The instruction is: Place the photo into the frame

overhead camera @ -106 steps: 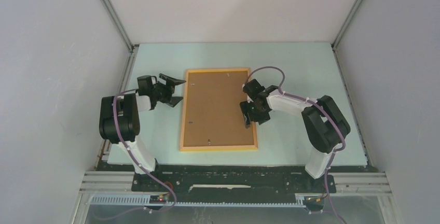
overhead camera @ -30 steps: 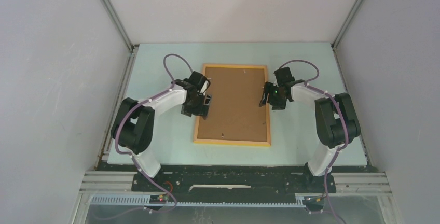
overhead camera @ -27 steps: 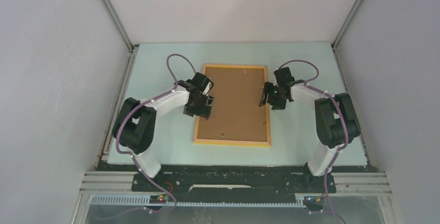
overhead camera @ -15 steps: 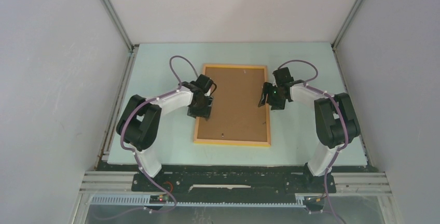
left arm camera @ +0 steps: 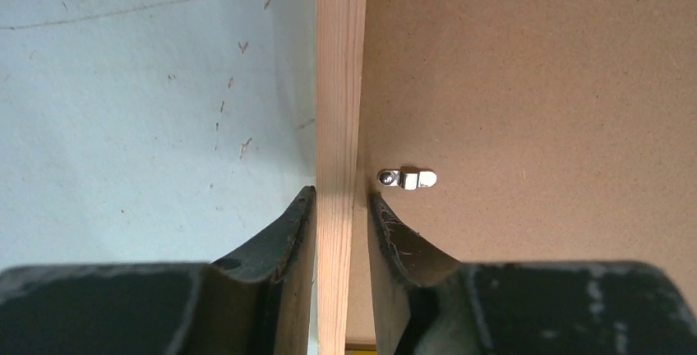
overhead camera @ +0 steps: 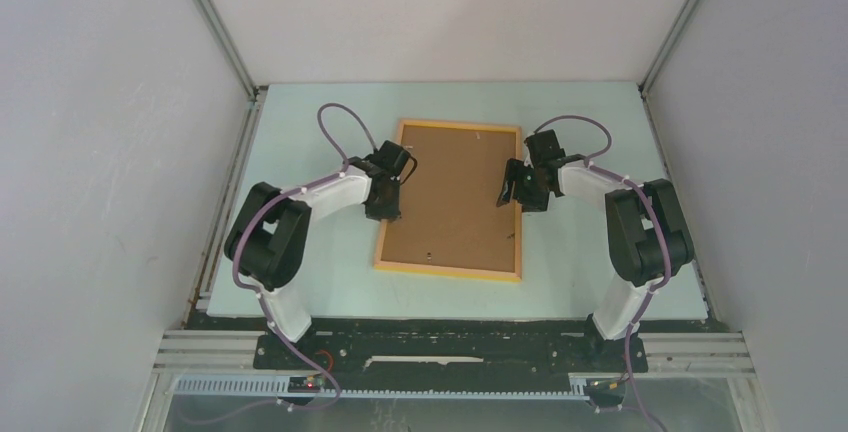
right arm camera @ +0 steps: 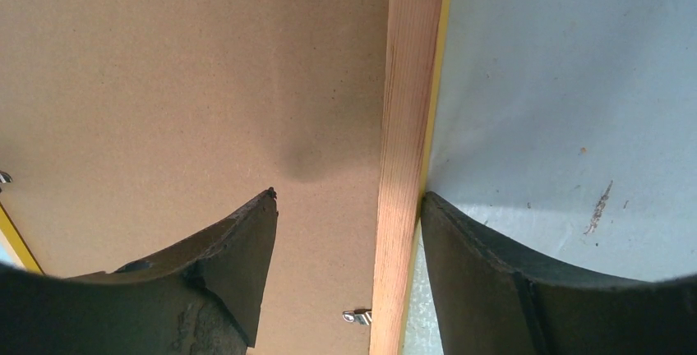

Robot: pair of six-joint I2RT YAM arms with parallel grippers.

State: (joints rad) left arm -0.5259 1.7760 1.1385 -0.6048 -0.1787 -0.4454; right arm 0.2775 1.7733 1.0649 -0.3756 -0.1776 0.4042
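The frame [overhead camera: 447, 271], orange-yellow wood, lies face down at mid-table with a brown fibreboard backing [overhead camera: 455, 197] filling it. The photo is hidden. My left gripper [overhead camera: 388, 197] sits over the left rail [left arm camera: 341, 84]. In the left wrist view it [left arm camera: 341, 195] is shut on that rail, one finger on the table side and one on the backing. My right gripper [overhead camera: 513, 192] straddles the right rail [right arm camera: 411, 84]. There it [right arm camera: 349, 199] stands open: the outer finger rests against the rail's outside edge, and the inner one hangs well apart over the backing.
Small metal turn clips [left arm camera: 408, 178] [right arm camera: 357, 315] hold the backing inside the rails. The pale green table [overhead camera: 600, 132] is walled by grey panels on three sides. Both arm bases stand at the near edge.
My left gripper has narrowed from wide open to pinching the left rail. The frame's far end has shifted slightly to the right. The right gripper has moved.
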